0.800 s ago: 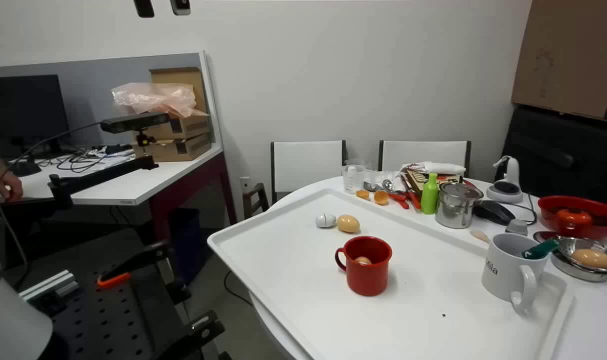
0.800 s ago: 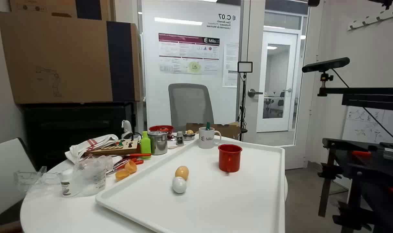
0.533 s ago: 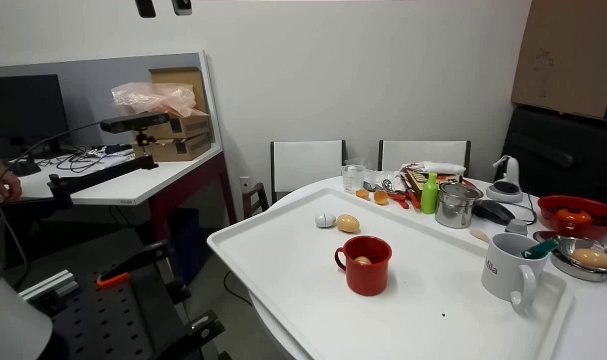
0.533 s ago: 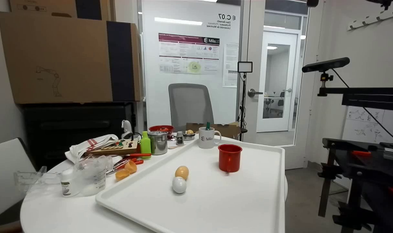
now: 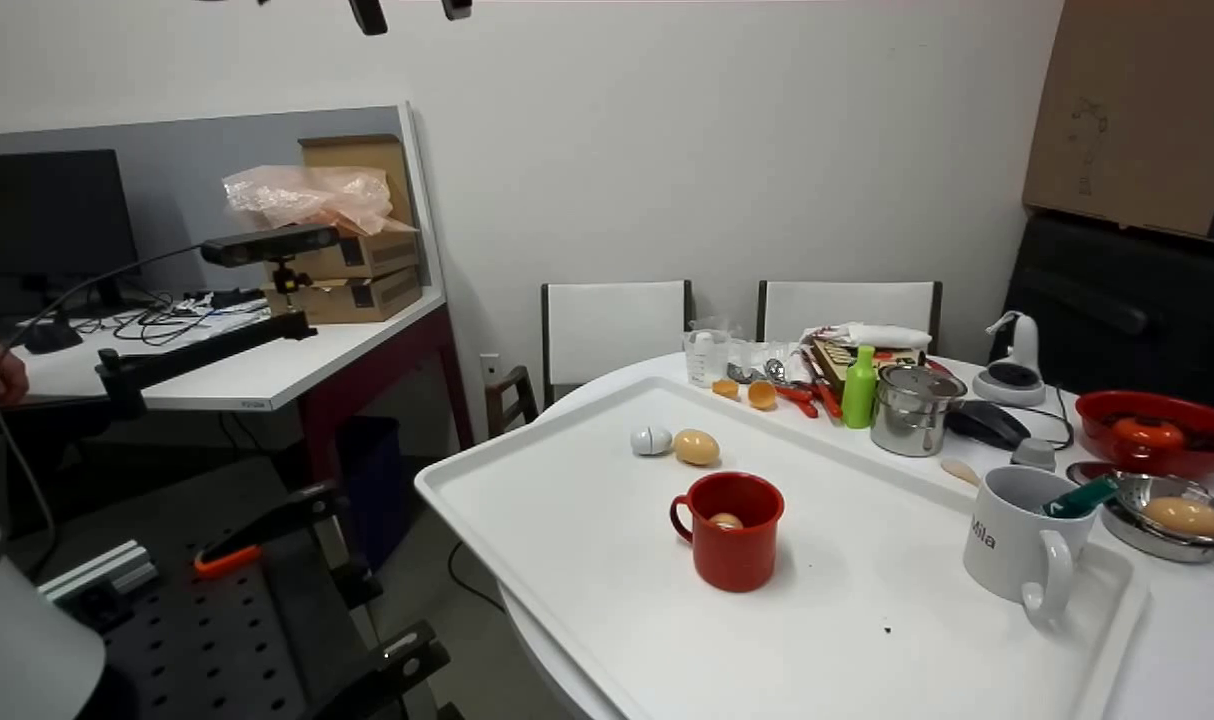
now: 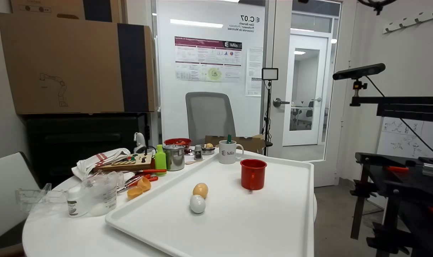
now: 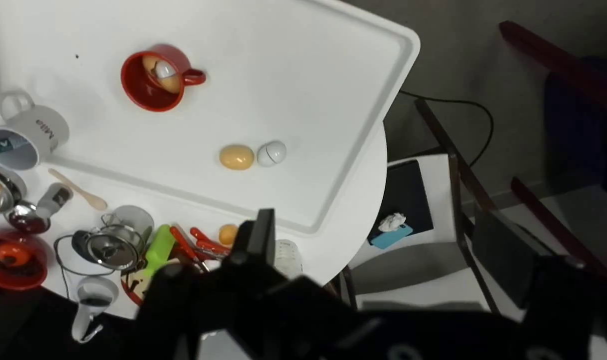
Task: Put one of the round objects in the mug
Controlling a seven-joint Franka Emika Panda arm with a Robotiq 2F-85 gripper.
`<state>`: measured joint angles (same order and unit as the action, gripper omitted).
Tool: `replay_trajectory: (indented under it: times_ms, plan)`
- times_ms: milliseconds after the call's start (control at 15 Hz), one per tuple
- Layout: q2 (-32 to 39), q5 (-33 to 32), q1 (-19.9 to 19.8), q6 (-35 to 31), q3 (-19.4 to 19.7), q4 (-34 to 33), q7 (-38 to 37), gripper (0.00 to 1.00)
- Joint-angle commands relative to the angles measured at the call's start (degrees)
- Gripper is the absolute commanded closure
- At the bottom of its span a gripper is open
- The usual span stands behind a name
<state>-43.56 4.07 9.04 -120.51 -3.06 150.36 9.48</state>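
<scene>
The red mug (image 5: 735, 555) stands upright on the white tray and shows in an exterior view (image 6: 253, 175) and the wrist view (image 7: 176, 56). Inside it, tan and white round pieces (image 7: 170, 84) lie together; one tan ball (image 5: 726, 521) shows through its mouth. A tan egg-shaped ball (image 5: 697, 447) lies on the tray, also in an exterior view (image 6: 200, 190) and the wrist view (image 7: 236, 157). A white ball (image 7: 272, 153) lies beside it. My gripper (image 7: 383, 250) is open and empty; its fingertips (image 5: 413, 12) show high above the scene.
The white tray (image 5: 537, 470) has a raised rim. A white-grey mug (image 5: 1017, 550) stands at its edge. Beyond lie a steel pot (image 5: 912, 420), a green bottle (image 5: 860, 395), a red bowl (image 5: 1162, 450), orange shell halves (image 5: 763, 396) and a measuring cup (image 5: 707, 358).
My open gripper has shifted right along the top of an exterior view, staying high. The mug, the balls and the tray have not moved.
</scene>
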Motion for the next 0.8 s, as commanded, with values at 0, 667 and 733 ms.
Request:
replay_trajectory:
  times_ms: [0,667,733]
  plan:
    - [10.68,-2.38,0.24,-4.85,-0.31,-6.03,2.52,0.0]
    - [34.47,-6.21,-6.01,-11.97,-0.1,-15.29,-8.61,0.0]
    - [35.64,-4.89,-6.21,-12.61,0.23,-15.95,-9.65,0.0]
